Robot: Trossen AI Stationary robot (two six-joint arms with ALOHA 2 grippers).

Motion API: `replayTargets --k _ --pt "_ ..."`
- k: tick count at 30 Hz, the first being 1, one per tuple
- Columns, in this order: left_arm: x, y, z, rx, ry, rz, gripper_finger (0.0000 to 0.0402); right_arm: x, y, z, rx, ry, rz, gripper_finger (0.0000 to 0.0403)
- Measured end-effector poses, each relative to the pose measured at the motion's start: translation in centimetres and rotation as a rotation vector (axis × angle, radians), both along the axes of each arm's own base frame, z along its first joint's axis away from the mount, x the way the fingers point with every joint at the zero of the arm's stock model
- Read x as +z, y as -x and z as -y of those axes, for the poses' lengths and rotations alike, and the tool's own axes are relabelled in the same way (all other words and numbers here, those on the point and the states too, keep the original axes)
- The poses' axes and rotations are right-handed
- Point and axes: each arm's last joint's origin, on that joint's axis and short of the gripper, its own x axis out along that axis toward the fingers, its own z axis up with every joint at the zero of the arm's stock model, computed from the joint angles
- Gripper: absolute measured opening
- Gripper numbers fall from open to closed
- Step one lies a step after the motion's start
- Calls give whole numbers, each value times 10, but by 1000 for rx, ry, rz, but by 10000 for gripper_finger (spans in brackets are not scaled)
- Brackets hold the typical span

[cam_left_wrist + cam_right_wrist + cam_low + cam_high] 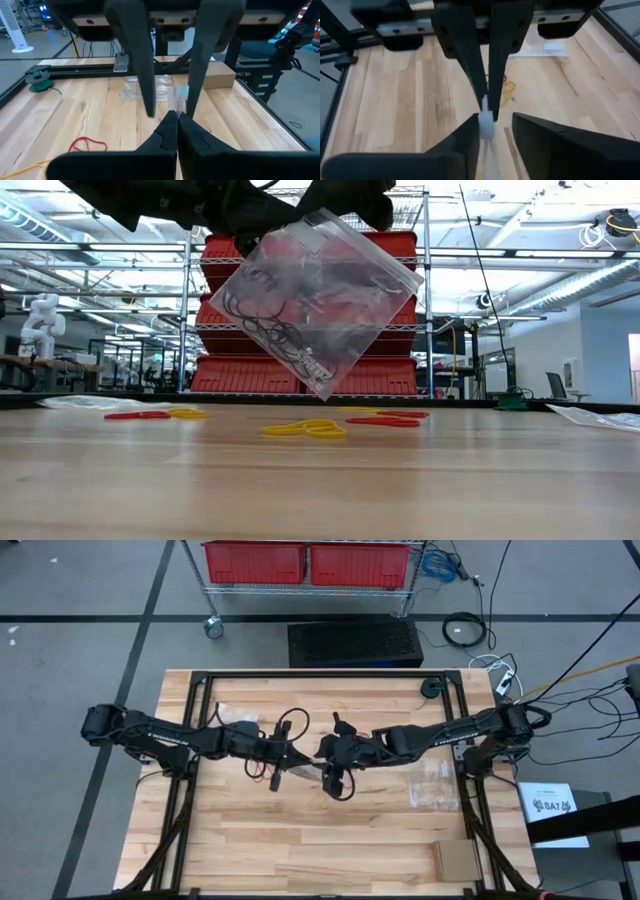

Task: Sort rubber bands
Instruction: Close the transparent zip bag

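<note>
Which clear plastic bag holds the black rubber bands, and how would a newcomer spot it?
Look above the middle of the wooden table, where both arms meet. The clear plastic bag hangs tilted there off the tabletop, black rubber bands inside; the other clear bags lie flat on the wood.

Overhead, table-level, two wrist views

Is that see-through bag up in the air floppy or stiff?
Probably floppy: the clear bag hangs tilted by its top edge from the left gripper and looks crinkled. Likely light too, since only thin black rubber bands sit inside it. It may be slippery; the right gripper is at the same edge.
</note>
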Motion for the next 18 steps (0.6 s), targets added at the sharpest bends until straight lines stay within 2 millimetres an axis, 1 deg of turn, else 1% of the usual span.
replayTargets --k 4,6,12,18 --pt "0 0 0 0 0 -1 0 0 0 -1 0 5 2 27" --pt "0 0 0 0 0 -4 0 0 0 -2 1 6 2 10" --pt "0 0 0 4 0 -1 0 -1 1 -1 -10 -6 -15 15" --pt "2 1 0 6 -1 8 0 -2 3 -7 0 -9 -29 11"
